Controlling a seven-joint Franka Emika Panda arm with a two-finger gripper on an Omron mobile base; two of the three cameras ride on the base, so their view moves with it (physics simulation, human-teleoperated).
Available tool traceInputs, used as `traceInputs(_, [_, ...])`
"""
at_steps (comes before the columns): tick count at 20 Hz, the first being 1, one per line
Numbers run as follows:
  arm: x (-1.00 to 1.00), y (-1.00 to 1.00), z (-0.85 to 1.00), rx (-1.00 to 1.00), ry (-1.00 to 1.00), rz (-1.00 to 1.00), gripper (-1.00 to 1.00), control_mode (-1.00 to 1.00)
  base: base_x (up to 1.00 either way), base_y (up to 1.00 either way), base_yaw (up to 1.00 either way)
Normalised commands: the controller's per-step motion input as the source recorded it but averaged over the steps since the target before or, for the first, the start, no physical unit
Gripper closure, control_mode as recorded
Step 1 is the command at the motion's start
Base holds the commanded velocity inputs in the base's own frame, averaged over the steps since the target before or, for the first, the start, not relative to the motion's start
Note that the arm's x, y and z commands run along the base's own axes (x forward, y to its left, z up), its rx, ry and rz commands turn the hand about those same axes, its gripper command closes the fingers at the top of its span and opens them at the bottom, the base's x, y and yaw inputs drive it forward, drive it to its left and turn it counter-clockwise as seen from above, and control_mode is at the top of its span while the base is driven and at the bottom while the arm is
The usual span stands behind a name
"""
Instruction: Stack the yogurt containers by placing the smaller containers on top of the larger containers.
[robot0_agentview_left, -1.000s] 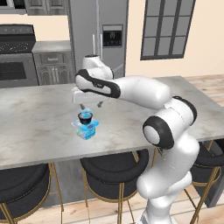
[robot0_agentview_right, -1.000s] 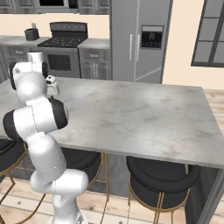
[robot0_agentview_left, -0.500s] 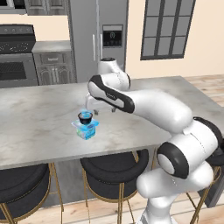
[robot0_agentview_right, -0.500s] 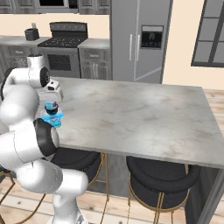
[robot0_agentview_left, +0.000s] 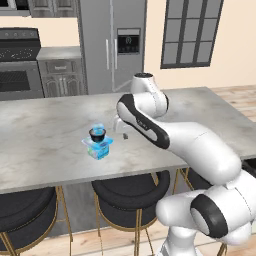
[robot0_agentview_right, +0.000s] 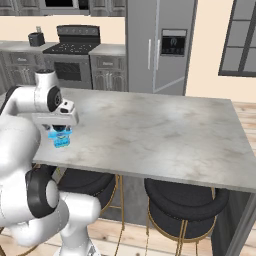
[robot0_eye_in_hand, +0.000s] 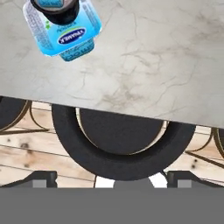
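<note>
A blue-and-teal boxy yogurt pack (robot0_agentview_left: 99, 148) stands on the grey marble counter (robot0_agentview_left: 40, 125) near its front edge. On top of it rests a small black round cup (robot0_agentview_left: 97, 133) with a pale top. My gripper (robot0_agentview_left: 120, 129) hangs just right of this stack, a little above the counter, open with nothing between its fingers. In the hand view the pack (robot0_eye_in_hand: 65, 37) and the black cup (robot0_eye_in_hand: 57, 9) sit at the upper left, off to the side of my open gripper (robot0_eye_in_hand: 112, 178). From the right base view the pack (robot0_agentview_right: 61, 142) peeks out below my hand.
Black round stools (robot0_agentview_left: 131, 189) stand under the counter's front edge, one directly beneath my hand (robot0_eye_in_hand: 118, 146). The counter (robot0_agentview_right: 165, 135) stretches wide and bare to the right. A fridge (robot0_agentview_left: 110, 47) and a stove (robot0_agentview_left: 17, 67) line the back wall.
My arm has swung to the right, carrying the open gripper from above the black cup to beside the stack. The pack and the cup have stayed put.
</note>
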Motion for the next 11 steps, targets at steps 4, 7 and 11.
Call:
traceInputs(4, [-0.12,-0.28,0.00,0.00,0.00,0.00,-1.00,-1.00,0.00,0.00,0.00])
traceInputs(7, [-0.16,-0.30,0.00,0.00,0.00,0.00,-1.00,-1.00,0.00,0.00,0.00])
traceInputs(11, [-0.27,-0.39,-0.01,0.00,0.00,0.00,-1.00,-1.00,0.00,0.00,0.00])
